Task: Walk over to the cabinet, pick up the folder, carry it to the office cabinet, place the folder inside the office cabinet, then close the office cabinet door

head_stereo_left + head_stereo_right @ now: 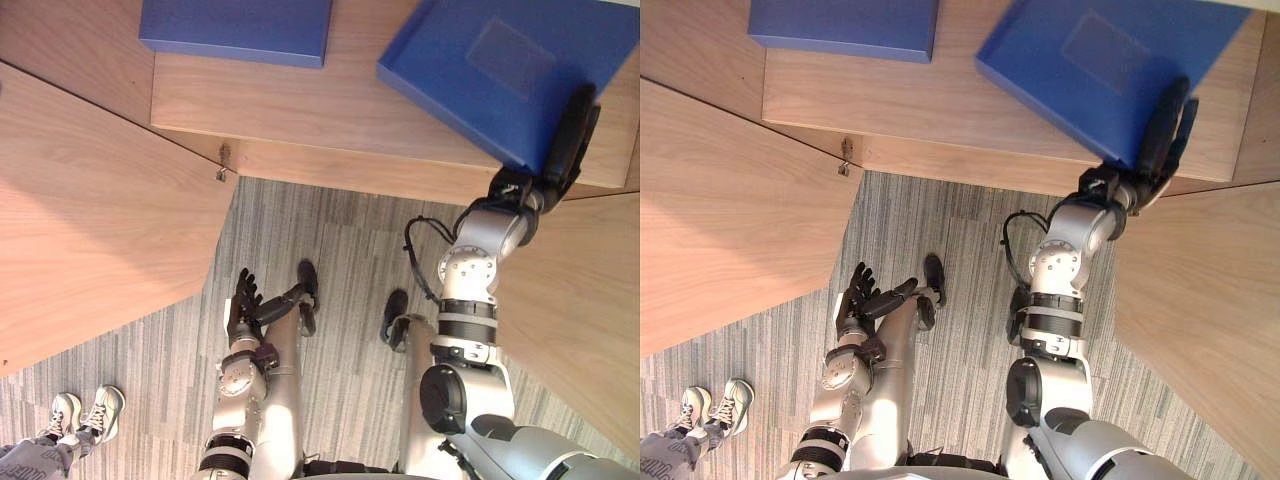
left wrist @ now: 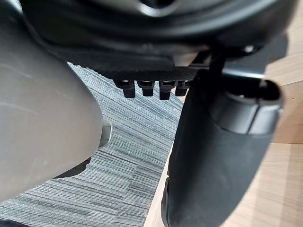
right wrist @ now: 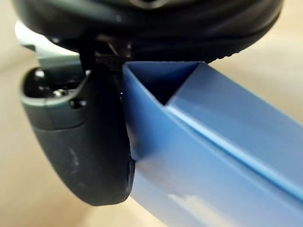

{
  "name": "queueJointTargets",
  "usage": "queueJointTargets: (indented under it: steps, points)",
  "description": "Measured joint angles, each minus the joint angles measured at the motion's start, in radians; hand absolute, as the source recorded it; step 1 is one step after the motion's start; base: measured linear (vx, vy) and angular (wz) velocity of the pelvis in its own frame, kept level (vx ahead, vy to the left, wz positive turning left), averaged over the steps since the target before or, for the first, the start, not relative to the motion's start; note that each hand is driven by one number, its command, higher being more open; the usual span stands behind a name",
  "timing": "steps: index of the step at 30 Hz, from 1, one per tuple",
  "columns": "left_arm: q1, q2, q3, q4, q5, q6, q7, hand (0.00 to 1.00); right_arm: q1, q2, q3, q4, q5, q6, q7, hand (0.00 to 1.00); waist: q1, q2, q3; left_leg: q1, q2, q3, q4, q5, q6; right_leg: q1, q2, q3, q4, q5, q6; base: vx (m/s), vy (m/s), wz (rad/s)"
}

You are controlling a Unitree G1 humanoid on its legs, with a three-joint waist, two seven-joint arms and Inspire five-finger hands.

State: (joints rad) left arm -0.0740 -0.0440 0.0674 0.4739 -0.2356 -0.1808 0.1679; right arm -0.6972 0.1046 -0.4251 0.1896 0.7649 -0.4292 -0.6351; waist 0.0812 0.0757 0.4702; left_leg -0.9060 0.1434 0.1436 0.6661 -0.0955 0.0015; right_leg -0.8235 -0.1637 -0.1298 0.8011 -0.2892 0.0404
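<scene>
A blue folder hangs slanted over the wooden cabinet shelf at the upper right. My right hand is shut on its near corner, fingers lying along the folder's edge. In the right wrist view the thumb presses against the blue folder at its open end. The folder is lifted off the shelf. My left hand hangs low over the carpet with relaxed, open fingers and holds nothing.
A second blue folder lies flat at the shelf's far left. Open wooden doors stand on both sides: the left door and the right door. A person's shoes show on the grey carpet at the lower left.
</scene>
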Motion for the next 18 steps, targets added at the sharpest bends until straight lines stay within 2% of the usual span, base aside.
queueJointTargets:
  steps: [5, 9, 10, 12, 18]
  points:
    - [-0.010, 0.001, -0.006, 0.012, 0.001, 0.001, 0.017, 1.00, 0.072, 0.013, 0.008, -0.002, 0.001, -0.030, -0.005, 0.00, -0.007, 0.000, 0.000, 0.005, 0.001, 0.004, 0.000, 0.000, -0.001, 0.000, 0.001, 0.005, 0.000, 0.000, 0.000, -0.01, -0.036, -0.02]
    - [-0.033, 0.004, -0.003, 0.046, 0.003, 0.001, 0.028, 1.00, 0.112, 0.019, 0.086, -0.010, -0.002, -0.040, -0.002, 0.00, -0.013, 0.000, 0.000, 0.010, 0.004, 0.009, 0.000, -0.004, -0.007, 0.000, 0.003, 0.011, 0.003, 0.000, 0.000, -0.03, -0.052, -0.04]
    - [-0.037, 0.005, -0.001, 0.050, 0.003, 0.001, 0.028, 1.00, 0.122, 0.020, 0.121, -0.010, -0.003, -0.038, 0.008, 1.00, -0.014, 0.000, 0.000, 0.010, 0.006, 0.009, 0.000, -0.006, -0.010, 0.000, 0.005, 0.011, 0.003, 0.000, 0.000, -0.02, -0.049, -0.02]
    - [-0.041, 0.006, 0.003, 0.057, 0.003, 0.001, 0.028, 1.00, 0.123, 0.021, 0.179, -0.010, -0.003, -0.025, 0.028, 1.00, -0.015, 0.000, 0.000, 0.012, 0.009, 0.012, 0.000, -0.006, -0.010, 0.000, 0.007, 0.012, 0.000, 0.001, 0.000, -0.01, -0.048, -0.05]
    - [-0.049, 0.006, 0.008, 0.080, 0.003, 0.000, 0.023, 1.00, 0.064, -0.011, 0.335, -0.007, -0.023, 0.095, 0.151, 1.00, -0.013, -0.001, 0.000, 0.030, 0.011, 0.026, -0.022, 0.001, 0.001, 0.016, 0.008, 0.016, -0.027, 0.010, 0.004, 0.02, -0.030, -0.04]
